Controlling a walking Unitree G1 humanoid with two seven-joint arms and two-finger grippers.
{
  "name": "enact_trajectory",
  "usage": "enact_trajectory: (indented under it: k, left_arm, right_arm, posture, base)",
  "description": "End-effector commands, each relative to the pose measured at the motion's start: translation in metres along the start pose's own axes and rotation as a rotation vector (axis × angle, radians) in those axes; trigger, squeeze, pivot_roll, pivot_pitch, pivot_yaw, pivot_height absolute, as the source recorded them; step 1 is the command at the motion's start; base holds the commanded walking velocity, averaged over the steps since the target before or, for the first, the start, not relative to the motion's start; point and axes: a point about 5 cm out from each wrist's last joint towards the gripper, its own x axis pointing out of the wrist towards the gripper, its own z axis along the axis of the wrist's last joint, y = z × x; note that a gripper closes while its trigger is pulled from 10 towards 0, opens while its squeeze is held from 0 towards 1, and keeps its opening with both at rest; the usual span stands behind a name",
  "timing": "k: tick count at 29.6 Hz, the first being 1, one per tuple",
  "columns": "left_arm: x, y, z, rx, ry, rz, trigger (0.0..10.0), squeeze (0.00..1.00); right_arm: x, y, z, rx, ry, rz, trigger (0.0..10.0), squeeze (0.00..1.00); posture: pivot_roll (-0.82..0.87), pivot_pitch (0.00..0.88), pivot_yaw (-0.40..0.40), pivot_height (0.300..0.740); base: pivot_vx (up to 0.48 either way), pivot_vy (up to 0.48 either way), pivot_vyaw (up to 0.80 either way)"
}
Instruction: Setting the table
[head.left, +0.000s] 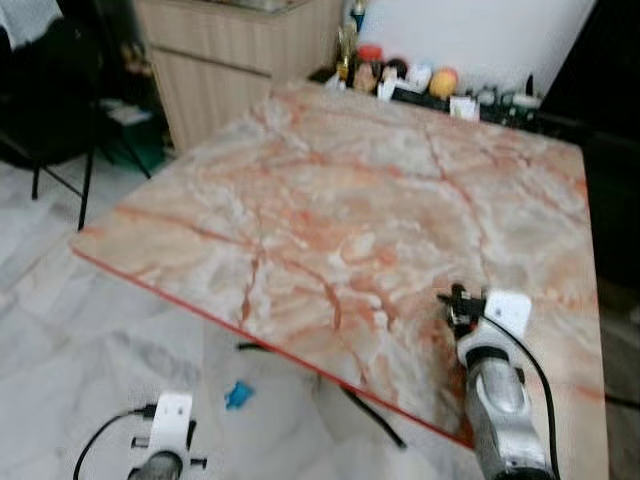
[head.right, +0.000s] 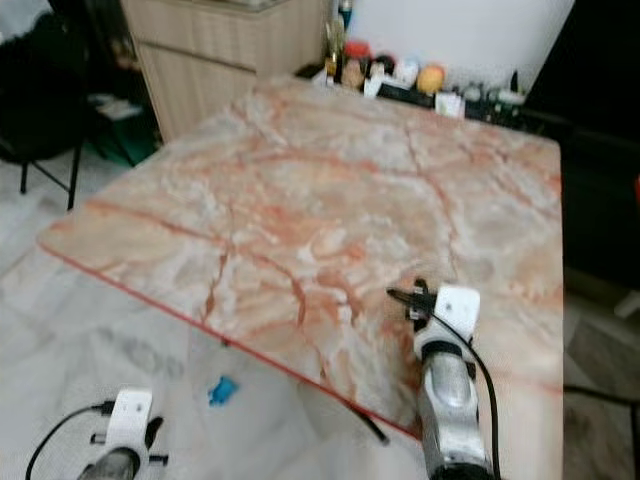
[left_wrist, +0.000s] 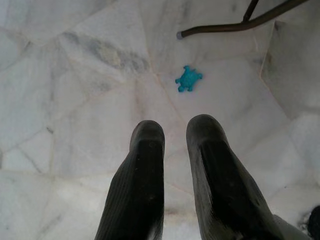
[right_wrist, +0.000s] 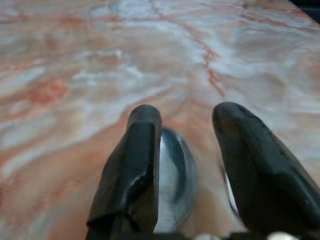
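The right gripper (right_wrist: 182, 170) hangs low over the table (right_wrist: 100, 65), its two black fingers (right_wrist: 135, 170) spread apart with a clear gap between them. In that gap, close against the inner face of one finger, lies a spoon (right_wrist: 175, 175), its shiny silver bowl facing up and resting on the marble. The other finger stands a little apart from the bowl. The tabletop is pinkish marble with red and white veins running away toward its far edge, where a dark corner shows.
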Motion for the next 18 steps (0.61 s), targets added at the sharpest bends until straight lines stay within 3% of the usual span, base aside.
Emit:
enact_trajectory:
  k: [1,7,11,15,18]
  left_arm:
    - [-0.001,0.0,-0.003,0.012,0.012,-0.005,10.0,0.0]
    - [0.0,-0.001,-0.002,0.029,0.01,-0.014,10.0,0.0]
    - [0.0,0.0,-0.002,0.036,0.015,-0.022,10.0,0.0]
    - [0.0,0.0,-0.003,0.046,0.018,-0.027,10.0,0.0]
    - [0.0,-0.001,-0.002,0.05,0.016,-0.028,10.0,0.0]
  right_arm:
    - [-0.001,0.002,0.009,-0.027,-0.03,0.021,10.0,0.0]
    - [-0.019,0.003,0.013,-0.053,0.01,0.052,10.0,0.0]
    - [-0.034,0.005,0.005,-0.083,0.152,0.061,10.0,0.0]
    - [-0.043,0.01,0.0,-0.022,0.266,0.059,10.0,0.0]
    - [-0.041,0.014,0.002,-0.01,0.273,0.101,10.0,0.0]
  posture:
    - [0.12,0.0,-0.064,0.74]
    - [0.12,0.0,-0.062,0.74]
    - [0.12,0.0,-0.061,0.74]
    - [0.12,0.0,-0.057,0.74]
    - [0.12,0.0,-0.058,0.74]
  base:
    - [0.0,0.0,0.0]
    - [0.0,0.0,0.0]
    - [0.0,0.0,0.0]
    - [0.0,0.0,0.0]
    - [0.0,0.0,0.0]
